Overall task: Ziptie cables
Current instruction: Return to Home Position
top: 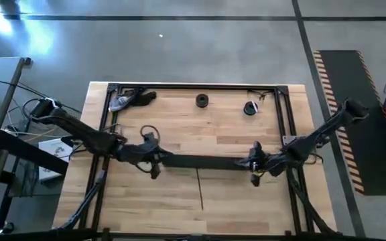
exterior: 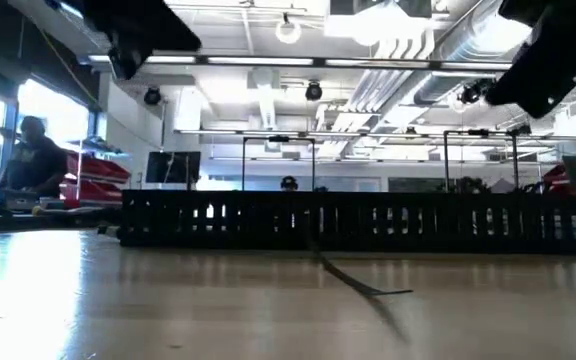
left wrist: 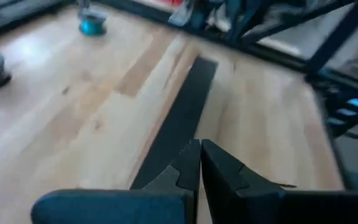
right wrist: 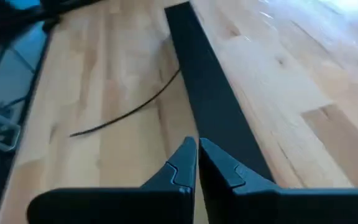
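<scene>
Reaching in past the left end of the black duct (top: 206, 161), the left gripper (top: 158, 159) hung just above that end. In the left wrist view its two dark fingers (left wrist: 182, 171) were pressed together with nothing between them, and the duct ran straight away from their tips. Beyond the duct's left end, toward the back rail of the wooden table (top: 166, 207), lay a grey and black item (top: 122, 100) that was too small to make out.

The duct itself lay flat across the middle of the table. From table height its slotted side wall showed as a long, low black fence. Its top was a smooth black strip from end to end, and no cables lay on it. A black round piece (top: 202, 100) sat well beyond the duct's middle. On the near side, a thin dark strip (top: 200, 189) ran from about the duct's middle toward the front edge. A teal-topped round piece (top: 250, 108) stood beyond the duct's right end.

At that right end the right gripper (top: 253, 166) hung just over the duct. Its fingers (right wrist: 179, 168) were also closed against each other and held nothing. A person (exterior: 33, 160) sat in the room behind the table, off past one end of the duct.
</scene>
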Tool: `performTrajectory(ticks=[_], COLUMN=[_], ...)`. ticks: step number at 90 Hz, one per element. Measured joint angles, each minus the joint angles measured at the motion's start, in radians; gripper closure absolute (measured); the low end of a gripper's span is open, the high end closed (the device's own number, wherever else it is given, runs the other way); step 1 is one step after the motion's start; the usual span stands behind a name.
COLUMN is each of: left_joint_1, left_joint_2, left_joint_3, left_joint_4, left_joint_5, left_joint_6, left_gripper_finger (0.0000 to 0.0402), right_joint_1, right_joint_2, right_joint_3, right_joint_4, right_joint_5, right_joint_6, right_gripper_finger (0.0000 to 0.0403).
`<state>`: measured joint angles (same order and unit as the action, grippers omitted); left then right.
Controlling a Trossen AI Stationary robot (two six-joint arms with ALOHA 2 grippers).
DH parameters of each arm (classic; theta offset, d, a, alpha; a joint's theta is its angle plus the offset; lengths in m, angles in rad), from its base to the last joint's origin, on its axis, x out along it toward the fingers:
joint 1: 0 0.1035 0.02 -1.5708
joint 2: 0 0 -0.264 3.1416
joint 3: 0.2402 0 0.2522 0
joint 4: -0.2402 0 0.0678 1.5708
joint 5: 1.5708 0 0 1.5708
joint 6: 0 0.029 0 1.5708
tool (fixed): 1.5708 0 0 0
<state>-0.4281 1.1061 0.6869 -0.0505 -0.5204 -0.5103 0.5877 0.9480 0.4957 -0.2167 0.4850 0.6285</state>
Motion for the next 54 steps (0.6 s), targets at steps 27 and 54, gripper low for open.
performTrajectory(ticks=[27, 54], left_joint_1=[0.071, 0.254], left_joint_2=[-0.28, -0.445], left_joint_3=[-0.212, -0.516], left_joint_4=[0.056, 0.454], left_joint_5=[0.017, 0.187], left_joint_6=[-0.047, 0.027], left_gripper_finger=[0.0402, 0.0401], right_joint_1=[-0.102, -0.366], right_joint_2=[-0.485, -0.847], right_joint_3=[-0.164, -0.337], right_joint_4=[-0.058, 0.064], right_joint_5=[-0.155, -0.411], right_joint_6=[-0.088, -0.178], right_gripper_finger=[0.0403, 0.0403])
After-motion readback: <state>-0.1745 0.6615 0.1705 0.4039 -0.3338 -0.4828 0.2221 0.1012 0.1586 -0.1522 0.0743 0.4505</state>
